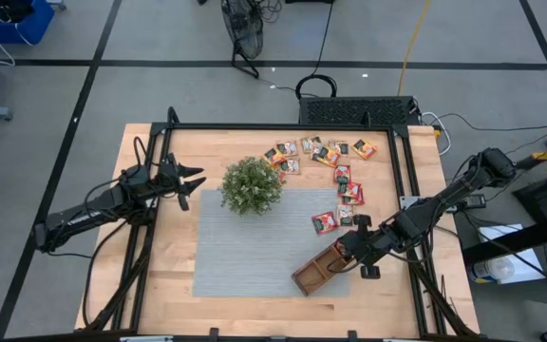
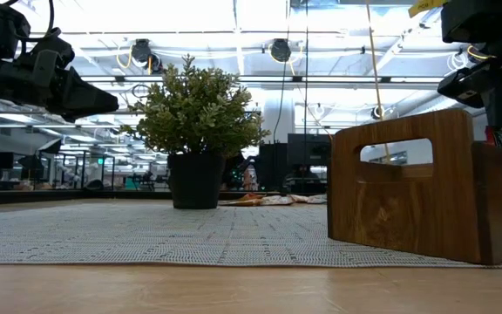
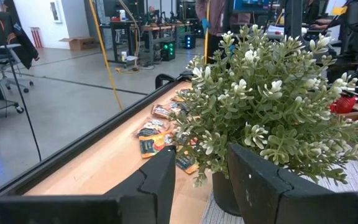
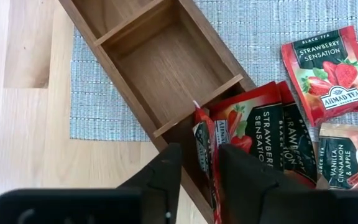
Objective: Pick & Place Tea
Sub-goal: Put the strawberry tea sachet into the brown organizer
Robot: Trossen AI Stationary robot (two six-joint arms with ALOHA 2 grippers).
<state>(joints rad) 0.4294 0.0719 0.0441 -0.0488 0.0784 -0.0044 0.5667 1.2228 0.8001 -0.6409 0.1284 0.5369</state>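
The tea sachets are small flat squares, mostly red. Several lie scattered on the wood near the table's far right (image 1: 321, 152) and along the mat's right edge (image 1: 348, 188). My right gripper (image 1: 359, 249) hangs over the right end of the brown wooden tray (image 1: 323, 270) and is closing on a red sachet (image 4: 202, 146). More red sachets (image 4: 263, 134) lean in that end compartment. The other two compartments (image 4: 166, 62) show bare wood. My left gripper (image 1: 194, 180) is open and hovers just left of the potted plant (image 1: 252, 185). My right gripper is closing on a red sachet (image 4: 201, 134) edge-on between its two fingers (image 4: 166, 171), coming from above and pointing down. The sachet sticks out past the fingertips, upright, over the tray's end compartment. I cannot tell whether its lower edge touches the tray.
The grey woven mat (image 1: 254, 256) covers the table's middle; plant and tray stand on it. A loose red sachet (image 4: 328, 68) and a pale one (image 4: 347, 155) lie on the mat beside the tray. A black frame (image 1: 283, 126) runs along the table's edges.
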